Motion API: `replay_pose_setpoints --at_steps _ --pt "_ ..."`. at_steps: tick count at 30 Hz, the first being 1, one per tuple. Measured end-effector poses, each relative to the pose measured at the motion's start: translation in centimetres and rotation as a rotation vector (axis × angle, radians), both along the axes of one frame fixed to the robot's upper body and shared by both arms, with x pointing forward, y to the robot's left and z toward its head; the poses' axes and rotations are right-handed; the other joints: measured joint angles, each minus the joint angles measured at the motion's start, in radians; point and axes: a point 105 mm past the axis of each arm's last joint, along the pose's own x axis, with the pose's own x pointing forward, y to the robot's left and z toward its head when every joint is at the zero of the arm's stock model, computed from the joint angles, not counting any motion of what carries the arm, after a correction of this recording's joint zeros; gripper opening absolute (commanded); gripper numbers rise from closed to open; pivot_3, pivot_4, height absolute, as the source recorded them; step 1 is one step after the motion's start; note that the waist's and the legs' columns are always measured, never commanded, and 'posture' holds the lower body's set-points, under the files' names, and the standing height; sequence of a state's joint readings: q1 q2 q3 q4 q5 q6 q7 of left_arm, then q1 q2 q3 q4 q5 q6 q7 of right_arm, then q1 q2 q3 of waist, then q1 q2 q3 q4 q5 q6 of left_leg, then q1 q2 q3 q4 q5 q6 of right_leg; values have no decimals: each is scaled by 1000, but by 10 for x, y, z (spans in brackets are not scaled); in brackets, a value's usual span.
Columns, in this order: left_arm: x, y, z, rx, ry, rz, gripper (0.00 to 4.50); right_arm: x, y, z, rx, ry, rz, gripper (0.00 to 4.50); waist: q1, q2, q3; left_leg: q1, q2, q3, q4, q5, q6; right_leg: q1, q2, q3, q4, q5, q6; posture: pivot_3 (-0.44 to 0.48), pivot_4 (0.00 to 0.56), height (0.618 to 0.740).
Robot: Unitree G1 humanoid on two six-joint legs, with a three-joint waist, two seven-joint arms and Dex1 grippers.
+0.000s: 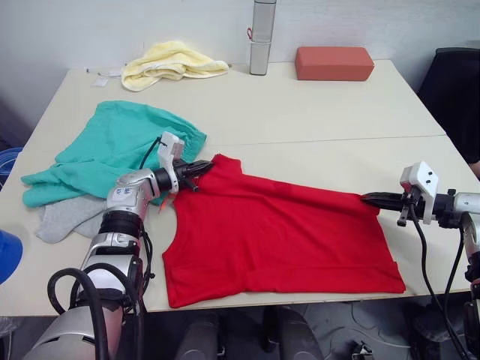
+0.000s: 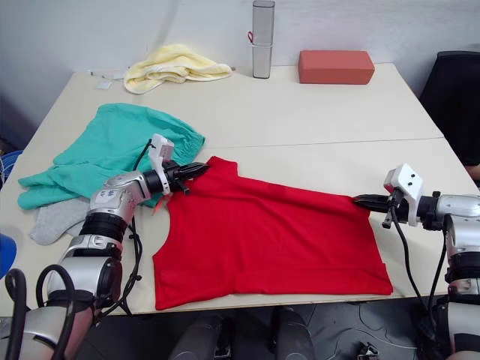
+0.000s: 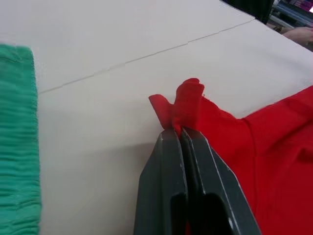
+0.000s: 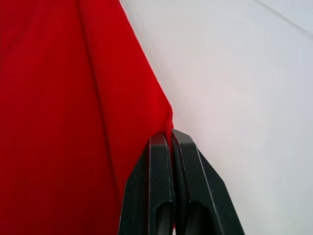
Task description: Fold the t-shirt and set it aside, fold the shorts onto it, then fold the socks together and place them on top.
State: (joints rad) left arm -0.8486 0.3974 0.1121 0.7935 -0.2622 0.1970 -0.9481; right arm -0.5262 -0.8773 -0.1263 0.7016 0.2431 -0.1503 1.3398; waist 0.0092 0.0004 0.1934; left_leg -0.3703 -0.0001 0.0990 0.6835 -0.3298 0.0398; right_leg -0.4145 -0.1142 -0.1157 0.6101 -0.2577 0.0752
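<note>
Both claws pinch the bright red cotton t-shirt (image 1: 277, 240) taut.
Left gripper (image 1: 204, 168) and right gripper (image 1: 369, 199) bite thin corners; uneven pulling may tug one free.

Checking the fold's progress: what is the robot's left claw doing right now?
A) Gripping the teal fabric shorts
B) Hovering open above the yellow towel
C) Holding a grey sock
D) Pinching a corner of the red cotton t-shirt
D: the left claw is shut on a bunched corner of the red cotton t-shirt.

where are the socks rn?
Head views: the socks lie at the table's left front, partly under the shorts, left of the t-shirt.
</note>
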Motion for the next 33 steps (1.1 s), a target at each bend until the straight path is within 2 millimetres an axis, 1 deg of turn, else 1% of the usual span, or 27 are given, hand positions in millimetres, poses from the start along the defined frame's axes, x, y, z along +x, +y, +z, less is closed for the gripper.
replay_pose_setpoints --at_steps 4,7,13,14,18,24,28,33 --pt "-7 3 2 27 -94 -23 28 -5 4 -7 -22 -44 33 0 -1 0 0 0 0 0 0 0 0 0 0 0 0 0 0 0 150 740" --pt "-12 5 4 49 -167 -42 28 -10 6 -8 -57 -92 68 0 -2 0 0 0 0 0 0 0 0 0 0 0 0 0 0 0 150 740" --pt "-26 14 4 113 -303 -71 28 -20 8 -12 -118 -167 126 0 -8 0 0 0 0 0 0 0 1 0 0 0 0 0 0 0 150 740" --pt "-31 15 5 132 -352 -80 28 -22 9 -13 -134 -185 138 0 -9 0 0 0 0 0 0 0 1 0 0 0 0 0 0 0 150 740" --pt "-46 19 -1 208 -452 -120 28 -30 8 -21 -195 -239 172 0 -9 0 0 1 0 0 0 0 1 0 0 0 0 0 0 0 150 740" --pt "-57 21 -5 314 -573 -159 28 -33 4 -28 -314 -351 183 0 -10 0 0 1 0 0 -1 0 1 1 -1 0 -1 0 0 0 150 740" --pt "-65 18 -14 361 -611 -195 28 -35 3 -35 -361 -388 194 0 -11 0 0 1 0 0 -1 0 2 1 -1 0 -1 0 0 0 150 740" --pt "-69 23 -15 400 -638 -209 28 -38 5 -42 -404 -414 231 0 -12 0 0 1 1 0 -1 0 2 1 -1 0 -1 0 0 0 150 740"
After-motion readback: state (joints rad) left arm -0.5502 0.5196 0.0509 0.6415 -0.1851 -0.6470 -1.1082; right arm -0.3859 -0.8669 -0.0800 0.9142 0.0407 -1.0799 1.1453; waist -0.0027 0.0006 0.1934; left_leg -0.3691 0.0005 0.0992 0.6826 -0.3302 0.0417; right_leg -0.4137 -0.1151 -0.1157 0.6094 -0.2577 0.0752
